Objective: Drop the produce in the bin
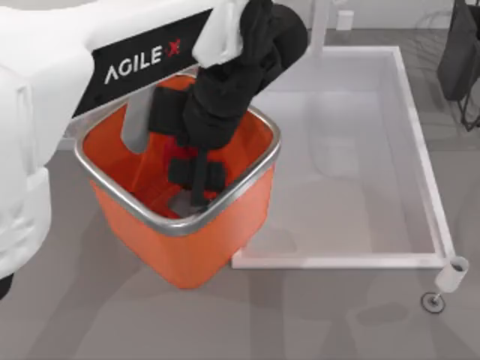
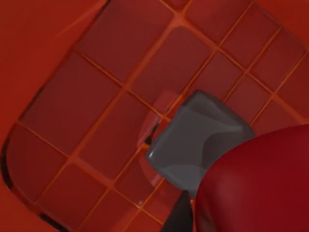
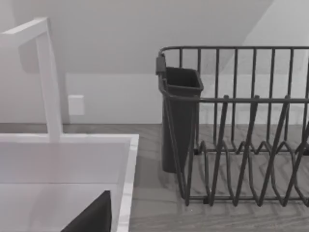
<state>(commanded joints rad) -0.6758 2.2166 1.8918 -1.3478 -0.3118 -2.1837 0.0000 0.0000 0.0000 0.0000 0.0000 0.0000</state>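
The bin (image 1: 225, 217) is a large orange rounded-square tub with a silver rim, standing left of centre on the table. My left arm reaches down into it, and my left gripper (image 1: 198, 175) hangs low inside, above the gridded bottom (image 2: 101, 106). In the left wrist view the produce (image 2: 256, 183) is a deep-red rounded mass close to the camera, with a separate grey object beyond it on the bin's bottom; the gripper is shut on the produce. My right arm is parked off to the right; a dark part of my right gripper (image 3: 91, 217) shows over the white basin.
A shallow white basin (image 1: 420, 165) lies right of the bin, touching it. A dark wire dish rack (image 3: 241, 135) with a cutlery cup (image 3: 179, 121) stands beyond it at the far right. A small white cylinder (image 1: 452, 274) sits by the basin's near right corner.
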